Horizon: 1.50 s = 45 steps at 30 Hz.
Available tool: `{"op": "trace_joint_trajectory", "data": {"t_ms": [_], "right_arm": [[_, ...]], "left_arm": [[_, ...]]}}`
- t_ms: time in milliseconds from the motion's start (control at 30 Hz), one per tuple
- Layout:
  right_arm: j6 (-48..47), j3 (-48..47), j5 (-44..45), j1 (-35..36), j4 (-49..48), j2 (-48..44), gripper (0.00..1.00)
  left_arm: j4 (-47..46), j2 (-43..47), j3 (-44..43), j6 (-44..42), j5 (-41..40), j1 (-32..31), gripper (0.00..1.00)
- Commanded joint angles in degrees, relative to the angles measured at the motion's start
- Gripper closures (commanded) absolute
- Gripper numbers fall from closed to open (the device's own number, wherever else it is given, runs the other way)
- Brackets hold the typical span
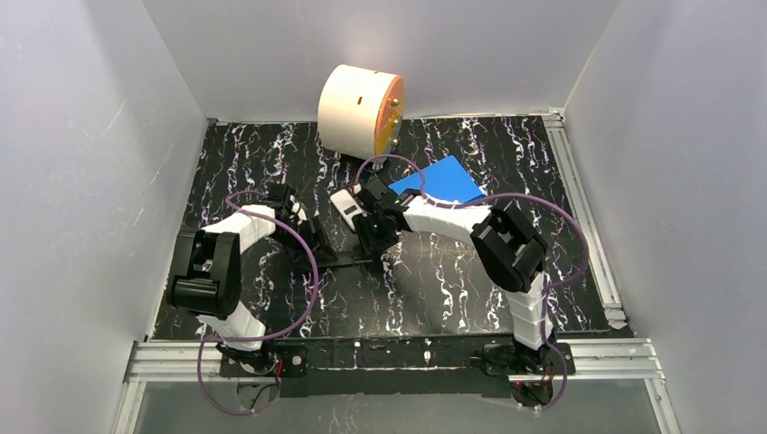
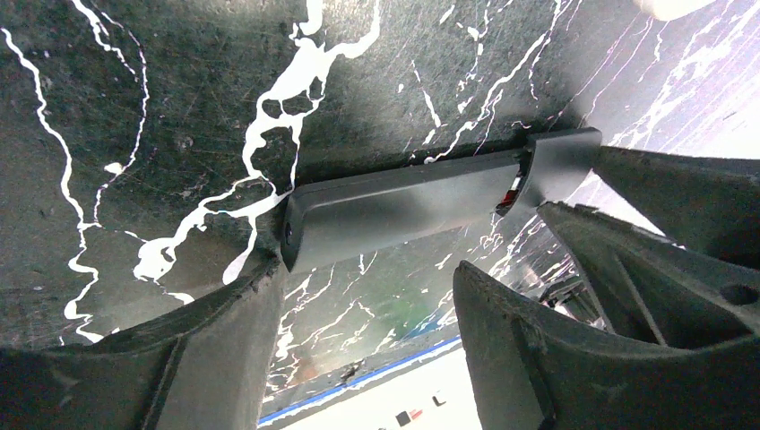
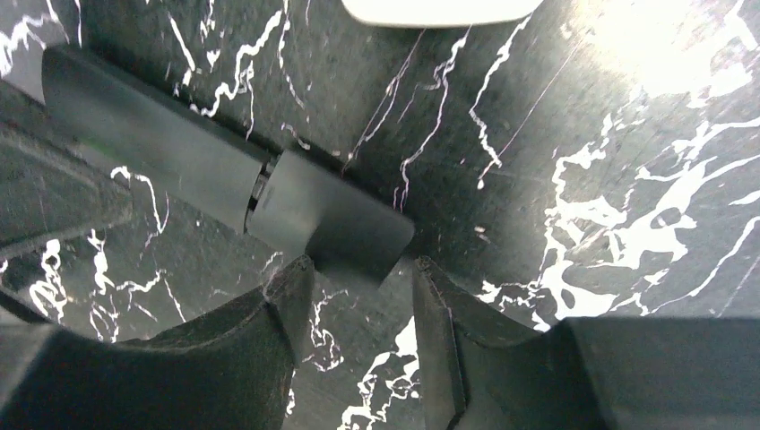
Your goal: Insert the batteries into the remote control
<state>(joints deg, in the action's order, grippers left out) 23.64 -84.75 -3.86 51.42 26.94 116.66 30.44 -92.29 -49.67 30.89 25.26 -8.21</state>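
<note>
A dark remote control [image 2: 403,208] lies flat on the marbled table [image 2: 134,107]. Its battery cover [image 3: 332,219] sits slid partly off the end of the body [image 3: 152,134]. A sliver of red [image 2: 513,190] shows in the seam; otherwise the batteries are hidden. My right gripper [image 3: 362,269] has its fingertips pressed against both sides of the cover's end. My left gripper [image 2: 367,296] stands open at the remote's other end, where its left fingertip [image 2: 264,269] touches the remote's corner. In the top view both grippers, left [image 1: 303,231] and right [image 1: 371,237], meet mid-table.
A white remote [image 1: 345,206] lies just behind the grippers. A blue flat sheet [image 1: 440,179] lies at the back right and a big white drum with an orange face [image 1: 360,108] stands at the back wall. White walls close in the table's sides.
</note>
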Motion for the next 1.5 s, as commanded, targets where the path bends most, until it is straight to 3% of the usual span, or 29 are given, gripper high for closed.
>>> {"op": "trace_joint_trajectory", "data": {"t_ms": [0,167,400,500,600,733,1267,1467], "right_arm": [[-2.35,2.69,-4.52,0.26,-1.79,-4.15,0.48],[-5.38,4.84,-6.4,0.34,-4.21,-7.69,0.45],[-13.02,2.15,-1.07,0.26,-3.63,-9.44,0.24],[-21.21,-0.88,-6.81,0.08,-2.49,-6.94,0.21],[-31.92,-5.62,-14.81,0.08,3.08,-2.27,0.21],[-37.7,-9.35,-15.93,0.0,4.16,1.98,0.21],[-47.11,-8.38,-26.22,-0.38,7.2,5.59,0.25],[-46.34,-7.75,-25.42,-0.36,5.74,3.6,0.28]], "left_arm": [[1.65,-0.22,0.45,-0.75,-3.67,0.03,0.32],[2.43,0.0,-0.49,-0.7,-4.51,0.03,0.32],[5.79,1.32,-3.66,-1.06,-8.74,0.03,0.22],[6.8,2.78,-4.24,-0.29,-9.64,0.03,0.19],[7.66,5.3,-3.5,1.55,-10.19,0.03,0.16],[7.83,9.63,-0.74,5.89,-11.63,0.03,0.11],[7.06,14.72,2.71,10.92,-12.43,0.03,0.1],[6.5,14.64,3.03,10.93,-11.92,0.03,0.1]]}}
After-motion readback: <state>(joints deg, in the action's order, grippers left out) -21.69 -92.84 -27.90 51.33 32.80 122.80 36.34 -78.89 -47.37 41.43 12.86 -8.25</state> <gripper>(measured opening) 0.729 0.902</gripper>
